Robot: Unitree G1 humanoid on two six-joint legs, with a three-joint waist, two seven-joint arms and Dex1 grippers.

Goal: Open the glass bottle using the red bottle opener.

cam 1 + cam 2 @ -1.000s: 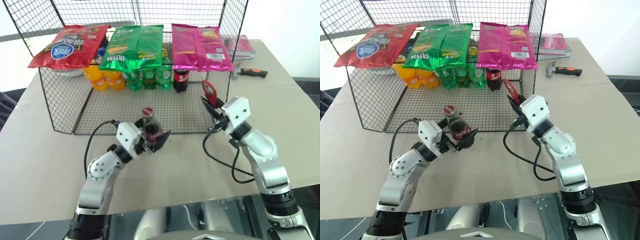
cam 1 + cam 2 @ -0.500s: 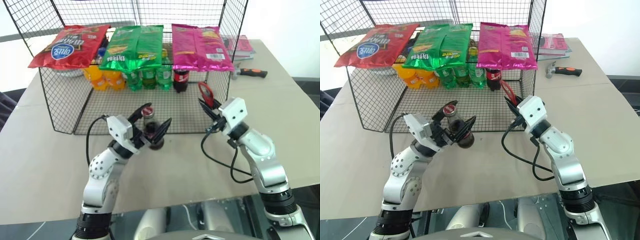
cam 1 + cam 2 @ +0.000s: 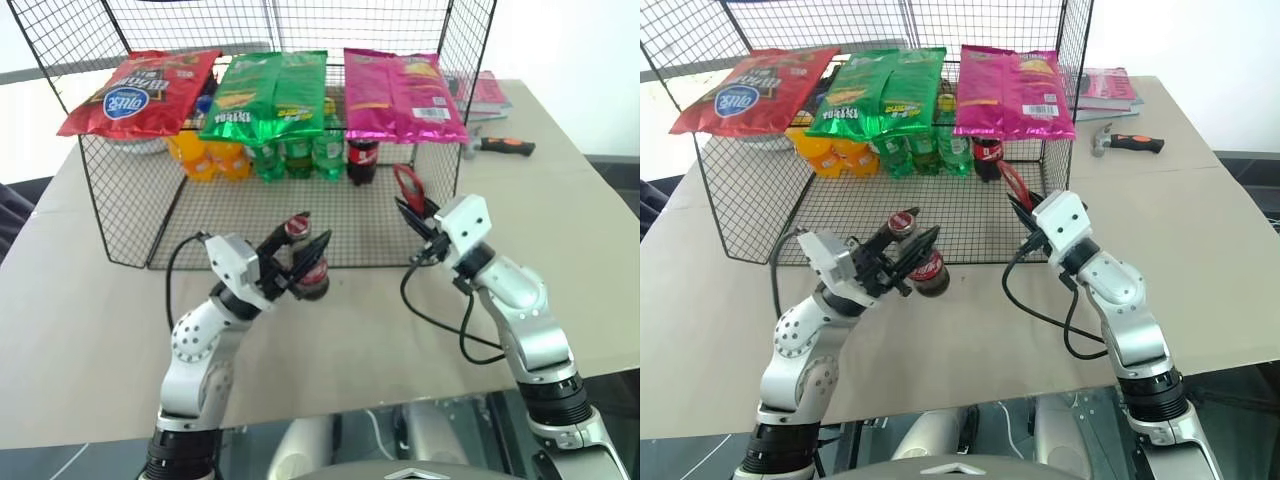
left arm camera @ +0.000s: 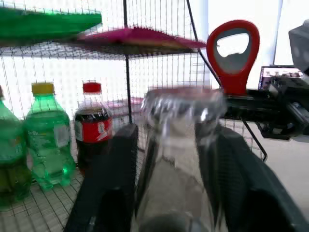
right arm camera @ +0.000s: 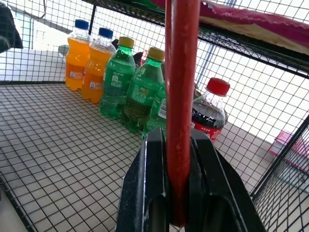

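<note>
Beige worktop (image 3: 90,300) fills your head view, carrying a wire rack (image 3: 130,215) with chip bags on top and soda bottles inside. Your left pincer (image 3: 297,262) clamps the glass bottle (image 3: 305,268), standing upright on the worktop in front of the rack; your right pincer (image 3: 417,215) grips the red bottle opener (image 3: 410,187), well apart from the bottle. Your left wrist view has both fingers (image 4: 108,193) hugging the bottle's neck, cap on. Your right wrist view shows the opener's handle pinched between the fingers (image 5: 145,193).
</note>
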